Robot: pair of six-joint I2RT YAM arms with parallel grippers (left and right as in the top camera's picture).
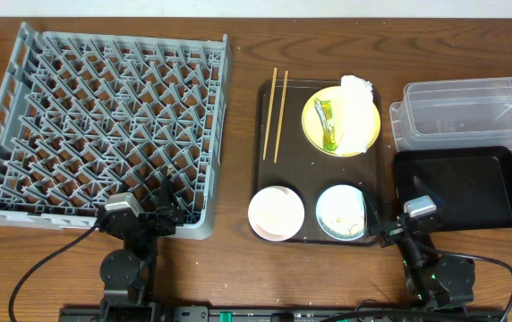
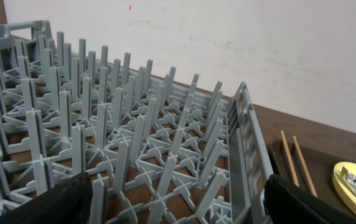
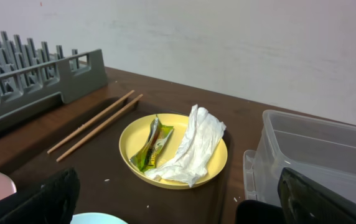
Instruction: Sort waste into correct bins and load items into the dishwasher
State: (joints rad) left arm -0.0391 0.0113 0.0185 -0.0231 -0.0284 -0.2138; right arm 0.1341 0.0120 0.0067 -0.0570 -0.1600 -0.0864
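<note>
The grey dish rack [image 1: 104, 116] stands empty at the left. A round yellow plate [image 1: 341, 121] on the brown serving tray holds a green wrapper [image 1: 328, 125] and a crumpled white napkin [image 1: 357, 112]. A white bowl [image 1: 276, 213] and a light blue bowl [image 1: 341, 212] with whitish scraps sit at the tray's front. No white cup shows. My left gripper [image 1: 162, 210] is open and empty at the rack's near right corner [image 2: 178, 199]. My right gripper [image 1: 397, 207] is open and empty between the blue bowl and the black tray [image 1: 462, 188], facing the plate [image 3: 218, 158].
The clear plastic tub [image 1: 466, 112] stands at the back right, behind the black tray. Two wooden chopsticks [image 1: 278, 103] lie on the left side of the brown serving tray [image 1: 305, 174]. Bare wooden table lies between the rack and the tray.
</note>
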